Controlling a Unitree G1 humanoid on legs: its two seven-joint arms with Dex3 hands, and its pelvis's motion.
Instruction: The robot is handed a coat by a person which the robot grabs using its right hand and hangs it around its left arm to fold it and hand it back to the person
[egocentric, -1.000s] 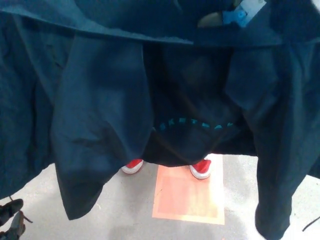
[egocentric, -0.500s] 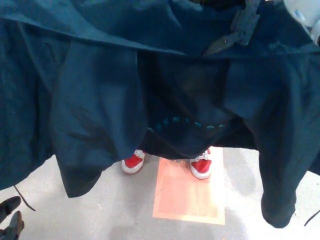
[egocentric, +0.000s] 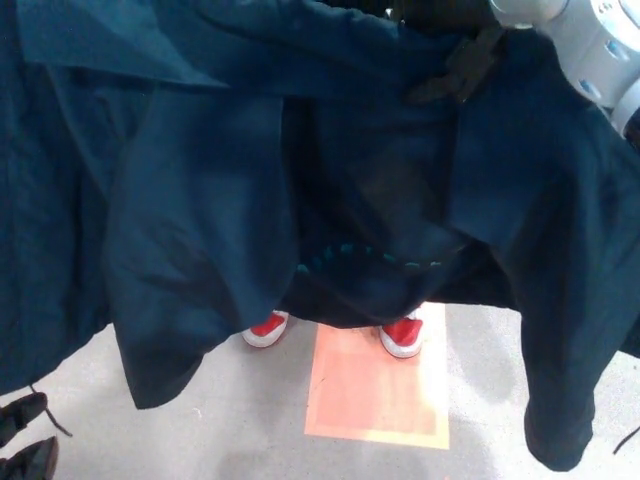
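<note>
The right hand (egocentric: 462, 68) sits at the top of the view, right of centre. Its black fingers (egocentric: 440, 90) are pressed together on a fold along the upper edge of the coat (egocentric: 200, 230), pinching the cloth. The pale grey right forearm (egocentric: 588, 40) runs from it up into the top right corner.

The dark navy coat hangs down from that grip and spreads across almost the whole view, reaching both side edges. It falls in broad folds. A wide flap (egocentric: 165, 340) drops low on the robot's left side, and a longer sleeve-like piece (egocentric: 555, 400) hangs lowest on its right. Between them the cloth sags in a shallow curve, and a bent line of small teal lettering (egocentric: 365, 255) shows there, too small to read.

Below the sagging middle of the coat, two red and white shoes (egocentric: 266, 330) of a person stand on the grey floor (egocentric: 240, 420), toes toward the robot. The shoe on the robot's right (egocentric: 402, 338) rests on the far edge of an orange square mark (egocentric: 378, 390), and the other stands just beside that mark.

In the bottom left corner, under the coat's hem, black parts of the left hand (egocentric: 30, 462) show, cut off by the picture edge. I cannot tell whether it is spread or closed, and it is apart from the coat. A thin dark cord (egocentric: 50, 425) lies just beside it.
</note>
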